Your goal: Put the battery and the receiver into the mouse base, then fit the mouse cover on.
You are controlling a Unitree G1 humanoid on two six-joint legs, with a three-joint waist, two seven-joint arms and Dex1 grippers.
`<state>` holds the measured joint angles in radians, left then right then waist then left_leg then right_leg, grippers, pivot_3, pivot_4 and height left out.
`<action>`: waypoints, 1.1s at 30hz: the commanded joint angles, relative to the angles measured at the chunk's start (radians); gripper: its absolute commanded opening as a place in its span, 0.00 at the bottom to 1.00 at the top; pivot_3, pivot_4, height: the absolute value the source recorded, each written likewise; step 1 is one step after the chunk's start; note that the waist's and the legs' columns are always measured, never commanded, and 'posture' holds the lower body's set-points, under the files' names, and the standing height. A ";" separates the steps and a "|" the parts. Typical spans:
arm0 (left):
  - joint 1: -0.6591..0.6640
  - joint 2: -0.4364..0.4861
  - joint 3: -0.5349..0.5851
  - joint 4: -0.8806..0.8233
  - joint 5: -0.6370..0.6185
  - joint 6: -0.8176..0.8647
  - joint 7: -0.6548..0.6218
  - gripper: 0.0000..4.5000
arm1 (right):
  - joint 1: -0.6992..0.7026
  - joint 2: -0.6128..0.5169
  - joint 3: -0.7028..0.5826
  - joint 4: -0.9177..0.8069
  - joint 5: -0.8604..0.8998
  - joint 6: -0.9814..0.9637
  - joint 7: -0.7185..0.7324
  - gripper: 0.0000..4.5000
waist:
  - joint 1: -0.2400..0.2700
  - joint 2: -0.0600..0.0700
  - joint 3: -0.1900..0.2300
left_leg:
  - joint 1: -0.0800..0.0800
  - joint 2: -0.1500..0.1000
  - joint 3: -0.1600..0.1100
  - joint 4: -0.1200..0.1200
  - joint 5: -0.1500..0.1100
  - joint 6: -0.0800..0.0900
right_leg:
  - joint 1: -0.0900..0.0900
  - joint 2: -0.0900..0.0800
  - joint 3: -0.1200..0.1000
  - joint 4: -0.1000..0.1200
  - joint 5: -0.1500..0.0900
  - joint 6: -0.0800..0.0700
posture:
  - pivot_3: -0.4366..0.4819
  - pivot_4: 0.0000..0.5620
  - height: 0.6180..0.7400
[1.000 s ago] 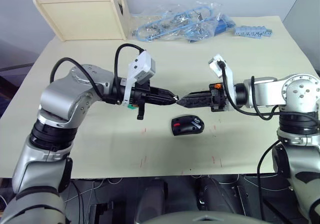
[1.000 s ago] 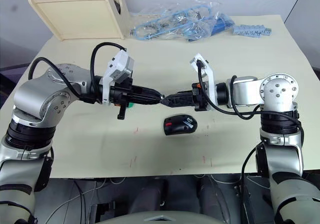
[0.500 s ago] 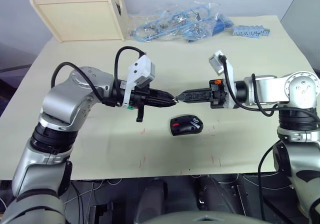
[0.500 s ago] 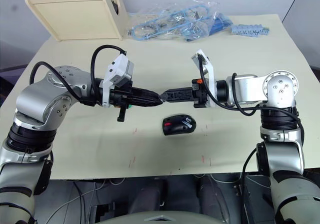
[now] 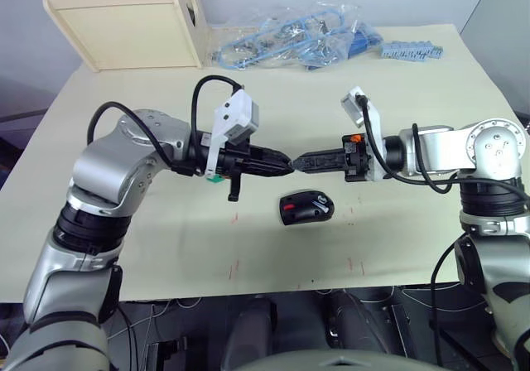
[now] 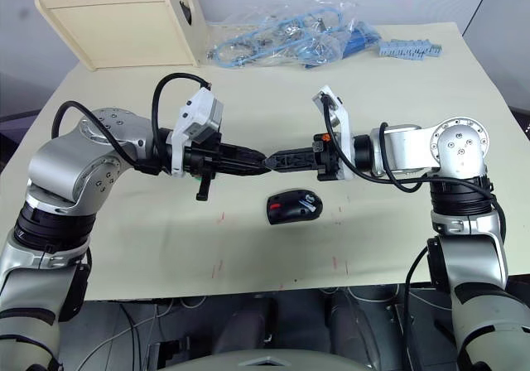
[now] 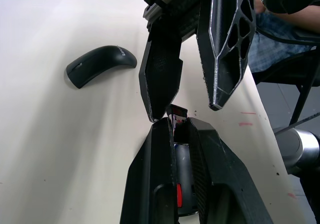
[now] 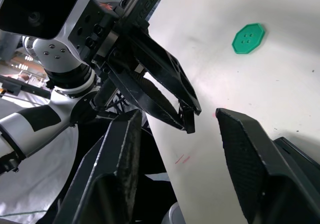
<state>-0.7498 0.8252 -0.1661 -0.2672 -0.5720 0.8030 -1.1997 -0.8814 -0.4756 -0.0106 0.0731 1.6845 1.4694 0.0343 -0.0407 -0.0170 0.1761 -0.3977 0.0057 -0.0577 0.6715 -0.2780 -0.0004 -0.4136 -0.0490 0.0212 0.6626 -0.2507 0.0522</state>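
Receiver (image 7: 177, 115) sits pinched at the tips of the left gripper (image 5: 286, 165), jaws closed on it, offered tip-to-tip to the right gripper (image 5: 300, 163), jaws spread to take it, above the table (image 5: 397, 106) behind the mouse base (image 5: 307, 207)

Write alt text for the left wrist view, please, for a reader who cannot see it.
The left pincer grips a small dark part at its fingertips, and the open right pincer faces it, one finger on either side of the part. Beyond them, the mouse cover lies on the pale table.
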 commanded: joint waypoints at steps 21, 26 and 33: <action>-0.038 -0.009 0.016 -0.031 -0.005 0.004 0.001 0.00 | -0.005 -0.028 0.034 -0.027 0.050 -0.050 -0.006 0.52 | 0.000 0.000 0.000 | 0.000 0.000 0.000 0.000 0.000 0.000 | 0.000 0.000 0.000 0.000 0.000 0.000 | 0.48 0.27 1.00; -0.037 -0.008 0.018 -0.036 -0.007 0.005 0.002 0.00 | -0.001 -0.032 0.038 -0.027 0.060 -0.051 -0.011 0.41 | 0.000 0.000 0.000 | 0.000 0.000 0.000 0.000 0.000 0.000 | 0.000 0.000 0.000 0.000 0.000 0.000 | 0.48 0.27 1.00; -0.035 -0.011 0.020 -0.040 -0.006 0.001 -0.004 0.00 | 0.003 -0.035 0.050 -0.020 0.075 -0.061 -0.019 0.01 | 0.000 0.000 0.000 | 0.000 0.000 0.000 0.000 0.000 0.000 | 0.000 0.000 0.000 0.000 0.000 0.000 | 0.48 0.27 1.00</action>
<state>-0.7619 0.8190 -0.1663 -0.2734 -0.5646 0.8225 -1.1985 -0.8755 -0.5155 0.0314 0.0675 1.7256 1.4156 0.0118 -0.0405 -0.0170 0.1761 -0.3977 0.0057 -0.0577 0.6716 -0.2780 -0.0004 -0.4136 -0.0490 0.0213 0.6627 -0.2507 0.0522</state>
